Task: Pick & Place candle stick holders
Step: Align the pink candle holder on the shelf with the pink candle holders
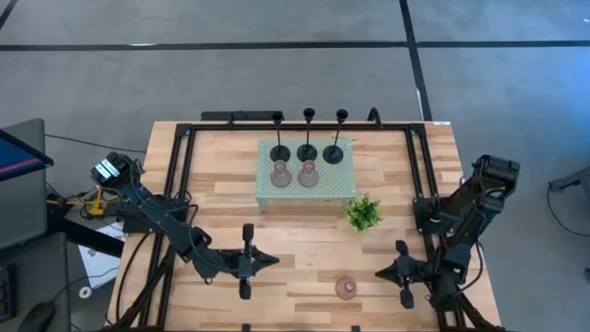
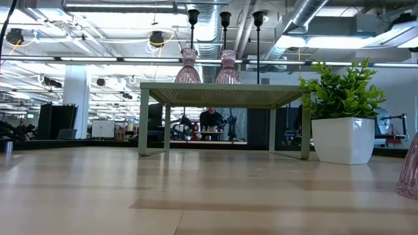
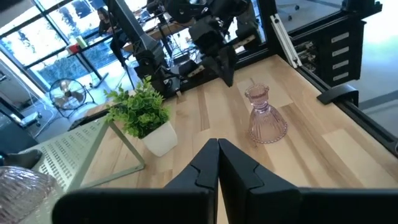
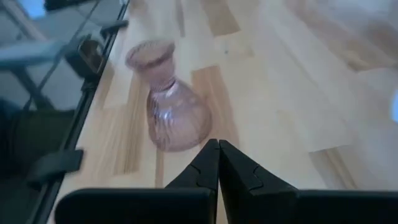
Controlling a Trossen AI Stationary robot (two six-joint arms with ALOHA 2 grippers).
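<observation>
Wooden table (image 1: 230, 212), lower centre: one pink holder (image 1: 346, 288) stands between the closed, empty left gripper (image 1: 274, 261) and right gripper (image 1: 378, 274); closed fingers could topple it.

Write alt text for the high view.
Seen from above, a pale green tray holds three black candle holders and two pink ones; a third pink holder stands alone between the shut left gripper and the shut right gripper, near a small plant.
</observation>
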